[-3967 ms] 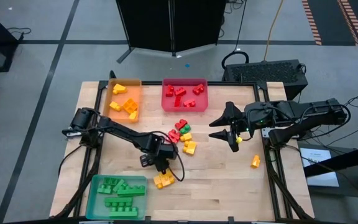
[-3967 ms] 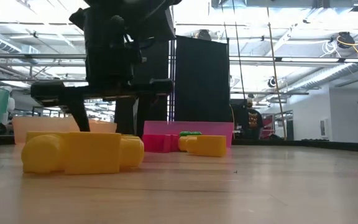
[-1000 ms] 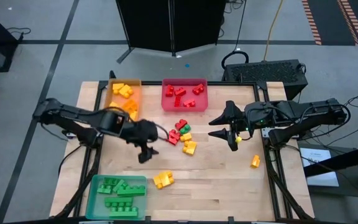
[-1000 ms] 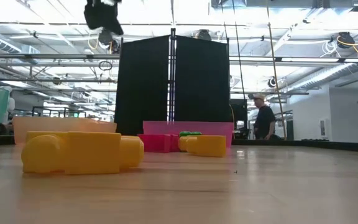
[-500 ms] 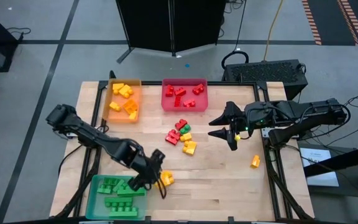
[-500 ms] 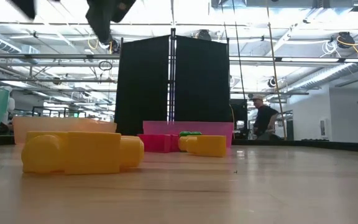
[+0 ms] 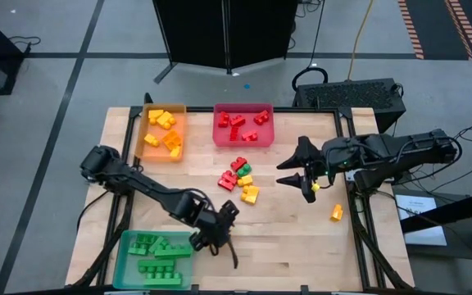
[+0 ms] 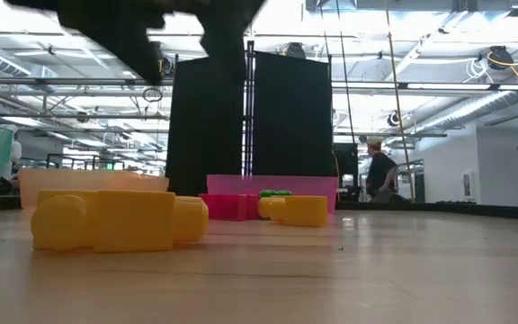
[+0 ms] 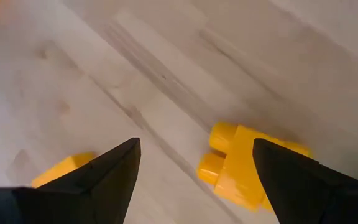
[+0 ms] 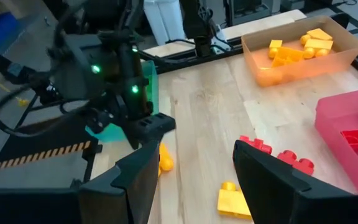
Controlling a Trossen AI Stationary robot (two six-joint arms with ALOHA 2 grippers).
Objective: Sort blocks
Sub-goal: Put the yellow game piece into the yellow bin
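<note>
A wooden surface (image 7: 285,221) carries three trays at its edges and loose blocks (image 7: 238,175) clustered near its middle. From above, the left end effector (image 7: 220,225) hides the yellow blocks beside the teal tray (image 7: 129,254); its wrist view shows them, one yellow block (image 9: 244,165) lying between its spread fingers (image 9: 104,174). A second ago this end effector was nearer the middle, higher over the surface; now it is over those yellow blocks. The right end effector (image 7: 289,170) hovers spread near the right side, unmoved. A lone yellow block (image 7: 336,213) lies by the right edge.
</note>
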